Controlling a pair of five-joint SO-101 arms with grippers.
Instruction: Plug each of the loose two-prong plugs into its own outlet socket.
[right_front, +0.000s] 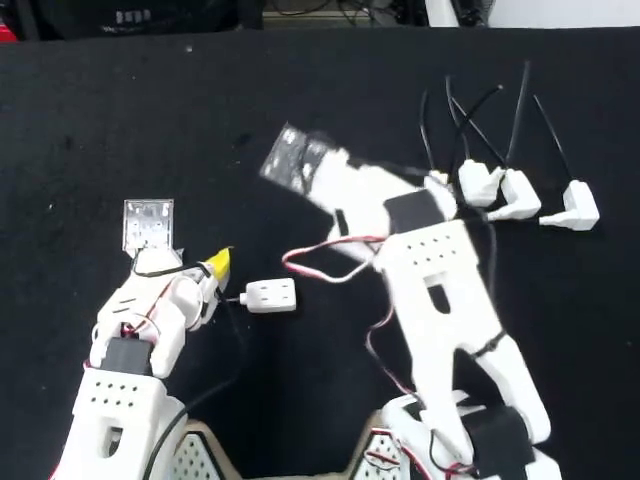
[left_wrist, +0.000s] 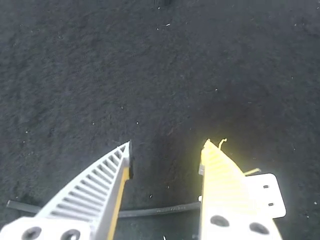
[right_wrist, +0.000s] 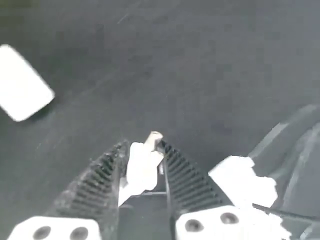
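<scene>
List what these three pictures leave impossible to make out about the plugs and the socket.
- High view: the right arm is blurred near its end, so its hold cannot be read there.
- Right wrist view: the right gripper covers the held plug's sides; a second prong is hidden.
- Left wrist view: the yellow finger hides part of the outlet socket.
- High view: the loose plugs are too small to show prongs.

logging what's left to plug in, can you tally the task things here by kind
plugs lying free: 4
plug held in the right gripper: 1
outlet block: 1
total: 6
</scene>
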